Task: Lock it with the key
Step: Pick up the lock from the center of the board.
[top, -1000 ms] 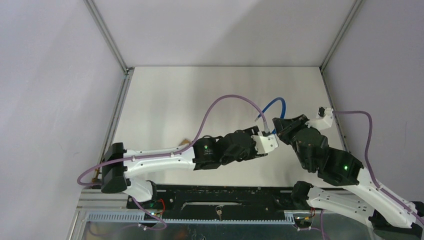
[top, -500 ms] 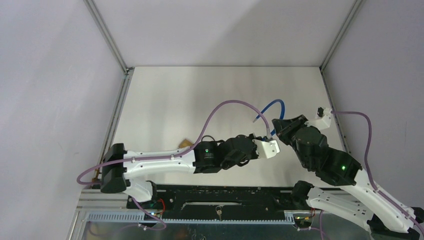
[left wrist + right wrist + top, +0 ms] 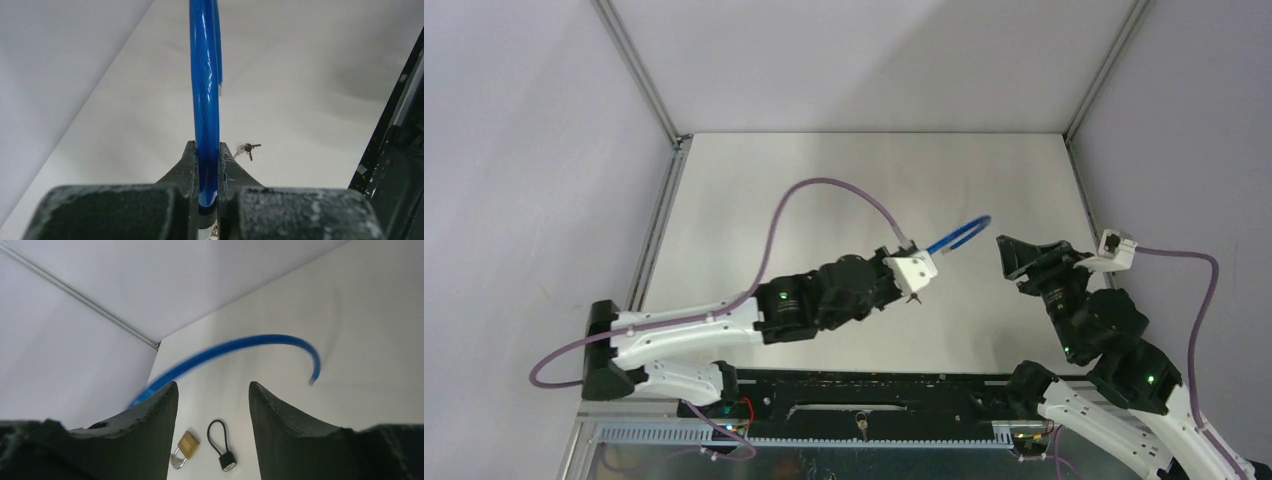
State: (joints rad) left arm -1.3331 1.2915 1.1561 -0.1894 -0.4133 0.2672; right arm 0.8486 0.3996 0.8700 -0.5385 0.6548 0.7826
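From above, the left jaws are clamped on the blue cable [image 3: 962, 234], which arcs out of them toward 2 o'clock and ends in a free tip above the surface [image 3: 774, 200]. The right jaws stand open, well apart at 3 o'clock of that tip. Whatever the cable ends in at the grip is hidden under the left wrist. From the left wrist, the cable [image 3: 204, 90] runs straight up toward 12 o'clock, pinched between the 2 closed jaws, its lower end cut off in the gap. A small bunch of keys [image 3: 246, 148] lies on the surface just beyond, at 3 o'clock of the jaws. From the right wrist, the cable [image 3: 240, 345] is motion-blurred, crossing beyond the parted, empty jaws. A brass padlock [image 3: 186, 446] and a black cable lock [image 3: 223, 449] lie side by side on the surface below. A second ago both jaws met at the cable; the right has since let go and pulled back, and the left has swung toward 9 o'clock.
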